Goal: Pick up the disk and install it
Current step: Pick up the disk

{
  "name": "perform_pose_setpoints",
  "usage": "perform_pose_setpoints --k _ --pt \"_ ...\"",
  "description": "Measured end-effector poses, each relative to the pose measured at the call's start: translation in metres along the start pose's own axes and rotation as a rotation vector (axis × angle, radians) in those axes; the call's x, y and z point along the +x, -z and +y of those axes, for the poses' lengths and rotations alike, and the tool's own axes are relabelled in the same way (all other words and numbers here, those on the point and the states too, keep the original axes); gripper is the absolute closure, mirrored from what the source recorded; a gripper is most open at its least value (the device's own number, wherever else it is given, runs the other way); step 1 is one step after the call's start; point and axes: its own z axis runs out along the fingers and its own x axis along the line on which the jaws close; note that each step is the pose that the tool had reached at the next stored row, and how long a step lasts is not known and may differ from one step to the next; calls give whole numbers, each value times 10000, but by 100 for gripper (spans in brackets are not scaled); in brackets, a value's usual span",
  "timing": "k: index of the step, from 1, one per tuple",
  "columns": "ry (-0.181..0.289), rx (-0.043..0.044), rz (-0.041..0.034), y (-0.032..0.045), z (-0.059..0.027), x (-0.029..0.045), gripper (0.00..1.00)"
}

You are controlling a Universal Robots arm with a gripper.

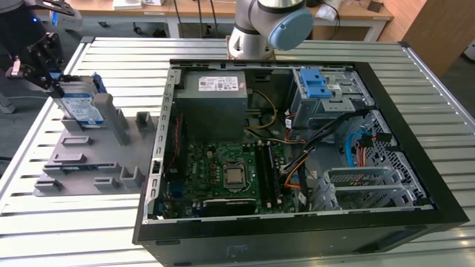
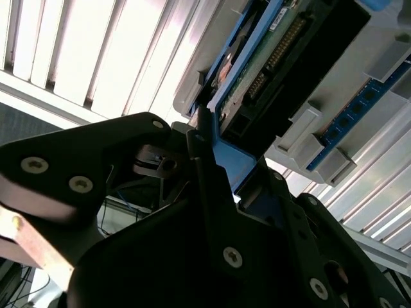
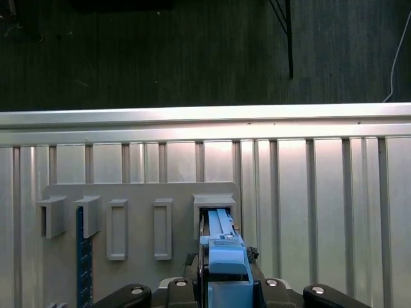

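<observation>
Jaws are clenched on the blue plastic bracket at the end of the disk (image 1: 82, 108). In the second wrist view the gripper (image 2: 231, 160) has one thin black finger (image 2: 204, 160) pressed against one side of the bracket, and the other finger sits against the opposite side with blue plastic filling the space between.

The disk stands on edge in a slot of a grey holder (image 1: 111, 144). Its labelled face is turned toward the exterior view, and the gripper (image 1: 58, 88) is at its upper corner on the exterior view's left. In the first wrist view the bracket edge of the disk (image 3: 223, 247) runs from the gripper (image 3: 225, 285) into the slot of the holder (image 3: 138, 192).

The holder lies on the slatted metal surface (image 1: 111, 55), just beside an open computer case (image 1: 415, 211), on the exterior view's left of it. Inside the case, well apart from the disk, sit a grey cage (image 1: 337, 103) with blue latches (image 1: 315, 83) and a grey box (image 1: 215, 108) bearing a white sticker.
</observation>
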Motion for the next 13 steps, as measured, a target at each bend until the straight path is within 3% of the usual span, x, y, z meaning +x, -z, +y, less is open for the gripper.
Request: perform_pose_setpoints --k 13 --pt "0 1 -1 35 0 0 64"
